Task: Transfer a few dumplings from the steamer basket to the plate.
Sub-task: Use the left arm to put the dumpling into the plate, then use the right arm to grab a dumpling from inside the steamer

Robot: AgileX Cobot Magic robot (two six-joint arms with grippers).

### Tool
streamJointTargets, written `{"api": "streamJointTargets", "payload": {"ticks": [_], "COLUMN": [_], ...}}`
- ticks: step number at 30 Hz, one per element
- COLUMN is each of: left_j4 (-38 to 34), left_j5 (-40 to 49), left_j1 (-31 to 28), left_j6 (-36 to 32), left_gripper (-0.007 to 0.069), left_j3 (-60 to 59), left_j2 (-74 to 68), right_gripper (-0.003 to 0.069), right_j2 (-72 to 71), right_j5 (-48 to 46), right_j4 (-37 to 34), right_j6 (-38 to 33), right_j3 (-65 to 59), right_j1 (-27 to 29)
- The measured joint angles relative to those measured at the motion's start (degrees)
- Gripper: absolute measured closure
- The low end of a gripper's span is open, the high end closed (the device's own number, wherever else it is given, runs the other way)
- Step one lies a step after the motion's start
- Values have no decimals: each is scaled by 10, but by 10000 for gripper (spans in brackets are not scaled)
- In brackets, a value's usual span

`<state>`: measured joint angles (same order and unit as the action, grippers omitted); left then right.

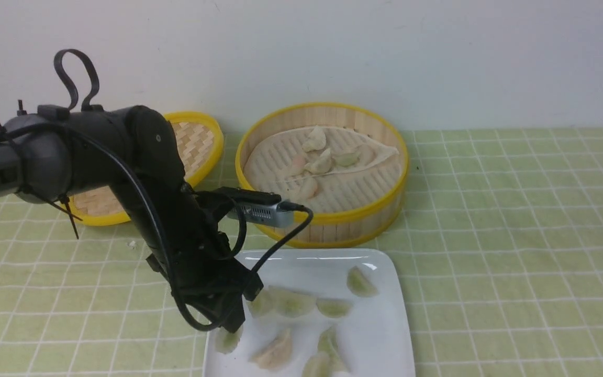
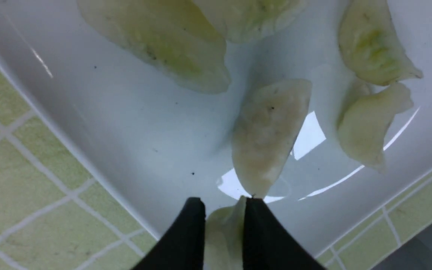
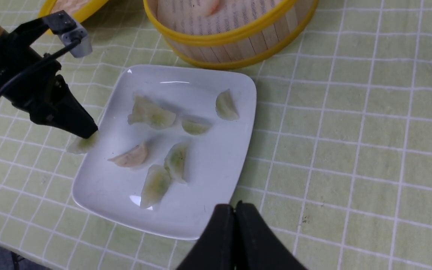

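The left fingers (image 2: 191,225) are set narrow and grip one pale green dumpling (image 2: 219,242) between their tips. The gripped dumpling projects below the fingertips, over the left margin of the plate (image 3: 208,204). Whether it touches the plate cannot be determined.

The right fingers (image 3: 221,228) are shut, with their tips together and nothing between them. In the right wrist view, the plate lies ahead of these fingers and toward their left; one corner is near the tips.

The plate extends to the right of the left fingers and carries seven separate dumplings. Closest on the right of these fingers is an adjoining green-tinted pair (image 3: 158,118). Farther right, in line with the pair, is a small green dumpling (image 3: 194,126); beyond it, near the plate's far right corner, is another dumpling (image 3: 226,105). To the right of the left fingers and nearer the robot is a pinkish dumpling (image 3: 129,155). Farther right on that side, two green-tinted dumplings (image 3: 163,174) lie together.

The steamer basket (image 1: 325,230) stands on the table (image 1: 516,251), beyond the left fingers and to their right, just past the plate. Several dumplings (image 1: 320,162) rest on its liner (image 1: 275,152). The woven lid (image 1: 204,152) is beyond the left fingers, partly hidden by the left arm (image 1: 155,157).
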<state>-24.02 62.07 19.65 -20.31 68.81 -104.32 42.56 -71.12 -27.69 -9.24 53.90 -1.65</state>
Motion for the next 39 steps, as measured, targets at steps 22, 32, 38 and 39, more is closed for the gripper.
{"api": "streamJointTargets", "payload": {"ticks": [22, 32, 38, 39], "left_j4": [8, 3, 4, 4], "left_j5": [65, 31, -4, -7], "left_j1": [0, 0, 0, 0], "left_j6": [4, 13, 26, 30], "left_gripper": [625, 631, 631, 631], "left_j3": [-1, -76, -168, -178], "left_j2": [205, 480, 620, 637], "right_gripper": [672, 658, 583, 559], "right_j2": [299, 524, 667, 690], "right_j5": [21, 35, 39, 39], "right_j4": [-37, 22, 112, 123], "right_j6": [-64, 3, 81, 86], "right_j3": [132, 332, 494, 520], "right_j1": [-78, -190, -244, -251]}}
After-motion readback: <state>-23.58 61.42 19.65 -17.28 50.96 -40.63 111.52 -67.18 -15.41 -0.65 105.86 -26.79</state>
